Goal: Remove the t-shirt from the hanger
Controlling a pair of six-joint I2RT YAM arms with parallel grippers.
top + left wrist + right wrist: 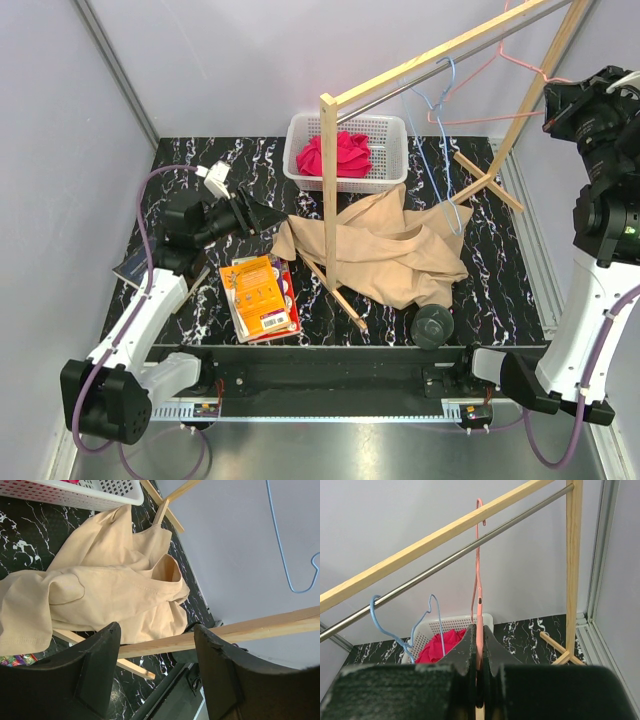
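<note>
The beige t-shirt [370, 250] lies crumpled on the black marble table, off any hanger; it also shows in the left wrist view [110, 585]. A bare pink hanger [500, 112] is held up near the metal rail [440, 65]. My right gripper [558, 105] is shut on the pink hanger [479, 595], its jaws pressed on the wire at one corner. My left gripper [265, 215] is open and empty, well above the table at the shirt's left edge. In its view the fingers [100, 665] frame the rack's wooden post [200, 637].
A bare blue hanger [435, 120] hangs on the rail to the left of the pink one. A white basket [300, 130] with red cloth [345, 152] stands at the back. An orange packet [262, 295] and a black round object [432, 325] lie near the front.
</note>
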